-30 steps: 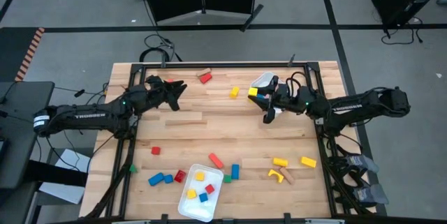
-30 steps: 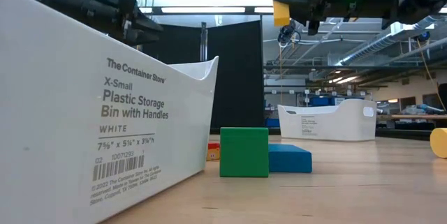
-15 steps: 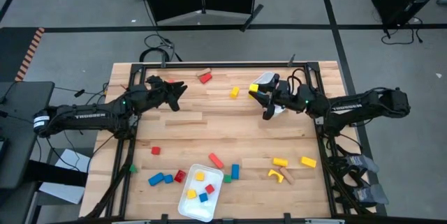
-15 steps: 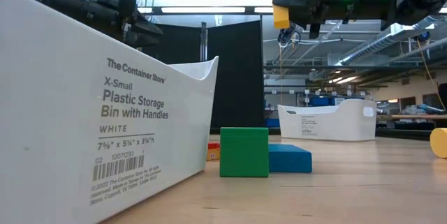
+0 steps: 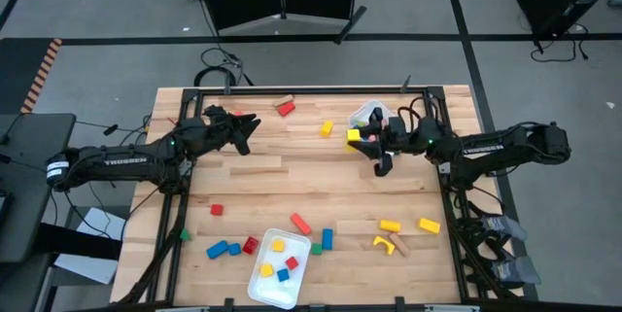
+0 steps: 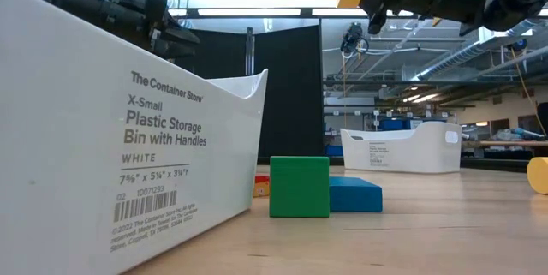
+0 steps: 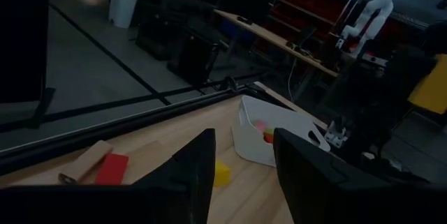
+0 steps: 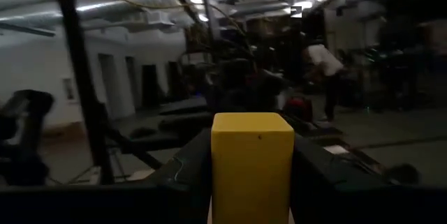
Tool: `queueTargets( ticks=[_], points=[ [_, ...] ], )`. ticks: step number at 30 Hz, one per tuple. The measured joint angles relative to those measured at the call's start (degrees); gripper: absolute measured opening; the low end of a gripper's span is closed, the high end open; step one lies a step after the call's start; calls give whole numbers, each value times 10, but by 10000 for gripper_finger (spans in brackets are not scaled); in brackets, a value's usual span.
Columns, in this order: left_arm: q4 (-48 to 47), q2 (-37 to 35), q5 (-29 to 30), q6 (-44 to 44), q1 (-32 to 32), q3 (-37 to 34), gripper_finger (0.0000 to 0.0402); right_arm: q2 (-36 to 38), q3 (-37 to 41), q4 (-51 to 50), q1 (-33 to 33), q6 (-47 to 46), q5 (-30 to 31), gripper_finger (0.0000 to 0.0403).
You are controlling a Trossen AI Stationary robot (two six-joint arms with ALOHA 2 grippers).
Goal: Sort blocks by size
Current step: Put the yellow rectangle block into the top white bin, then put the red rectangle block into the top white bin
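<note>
1. So the right hand (image 5: pixel 362 139) is up in the air over the far right part of the table (image 5: pixel 292 171), carrying a yellow block (image 5: pixel 354 135). Judging from the layout, the step is getting that block into the right bin, and the far tray (image 5: pixel 367 115) near the far right corner sits just beside it.

2. To do it well, I'd line the block up over the tray's opening before lowering, and let go low so it doesn't bounce off the rim. That tray already has something reddish and yellow in it (left wrist view), so check the size matches first.

3. State of the right hand: fingers (image 8: pixel 318 165) closed snug on both sides of the yellow block, which sticks up between them. Nothing else touching it, well clear of the table in the low view.

4. The left hand (image 5: pixel 249 125) hangs over the far left part of the table, fingers (image 7: pixel 195 168) parted a bit with nothing between them. Looks like it's just waiting.

5. Plenty left to sort: loose blocks (image 5: pixel 292 223) scattered near the front edge, a red one (image 5: pixel 285 109) by the far edge, and the near tray (image 5: pixel 262 288) at the front edge holding a few small ones.
</note>
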State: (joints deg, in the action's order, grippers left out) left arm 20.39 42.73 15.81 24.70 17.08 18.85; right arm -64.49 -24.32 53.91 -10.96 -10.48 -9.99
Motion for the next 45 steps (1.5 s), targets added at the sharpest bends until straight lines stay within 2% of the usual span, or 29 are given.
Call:
queueTargets(
  ticks=[2,5,8,10,13,18,25,29,31,33,36,38,42,45],
  points=[
    [-5,0,0,0,0,0,152,0,0,-15,0,0,48,143],
    [-11,0,0,1,0,0,152,0,0,-74,-2,6,219,143],
    [-15,0,0,7,0,0,152,0,-8,-216,-7,-36,411,143],
    [-16,0,0,9,1,0,152,0,-18,-316,-19,-79,451,143],
    [-18,0,0,10,2,0,152,0,-25,-383,-33,-130,455,143],
    [-19,0,0,11,7,0,152,0,-25,-392,-52,-148,480,152],
    [-21,0,0,13,6,0,152,4,-25,-389,-75,-139,434,325],
    [-22,0,0,19,11,0,152,25,-25,-335,-69,-98,424,372],
    [-24,0,0,31,18,0,152,45,-25,-283,-59,-57,401,376],
    [-30,0,0,46,28,0,152,68,-25,-217,-48,-10,353,373],
    [-62,0,0,71,52,0,152,102,-25,-140,-35,42,271,359],
    [-92,6,0,86,73,0,152,121,-25,-117,-29,57,239,347],
    [-153,42,1,118,115,4,152,137,-25,-121,-26,64,234,322],
    [-233,93,30,121,140,40,152,124,-25,-129,-26,57,234,305]
  ],
)
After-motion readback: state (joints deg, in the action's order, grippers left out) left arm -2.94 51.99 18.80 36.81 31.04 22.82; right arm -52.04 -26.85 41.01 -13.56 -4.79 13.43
